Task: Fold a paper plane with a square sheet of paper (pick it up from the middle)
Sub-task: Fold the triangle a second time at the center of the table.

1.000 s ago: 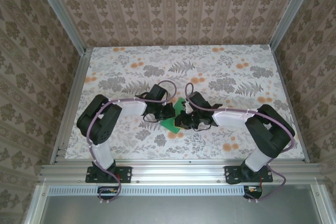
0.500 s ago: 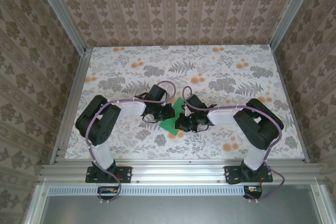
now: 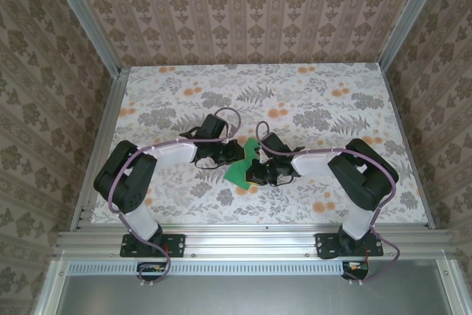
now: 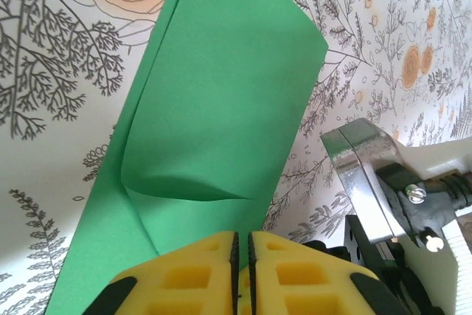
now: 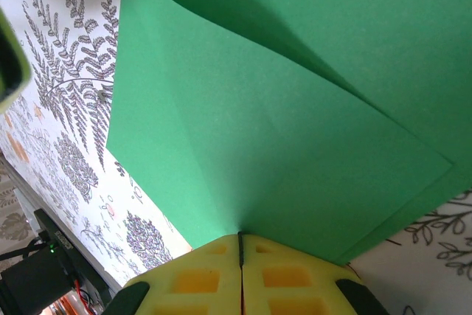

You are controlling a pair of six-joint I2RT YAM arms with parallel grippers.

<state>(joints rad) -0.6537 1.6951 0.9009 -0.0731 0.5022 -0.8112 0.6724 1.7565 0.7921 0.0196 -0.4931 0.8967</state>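
Paper [image 4: 221, 108] pinched in right claw, left claw [image 4: 242, 245] above it, arms reaching inward.

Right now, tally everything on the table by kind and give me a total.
Green paper sheet: 1
Tools: 2, the left tool and the right tool, only the right one shut on the sheet
Arms: 2, the left arm and the right arm
Total: 5
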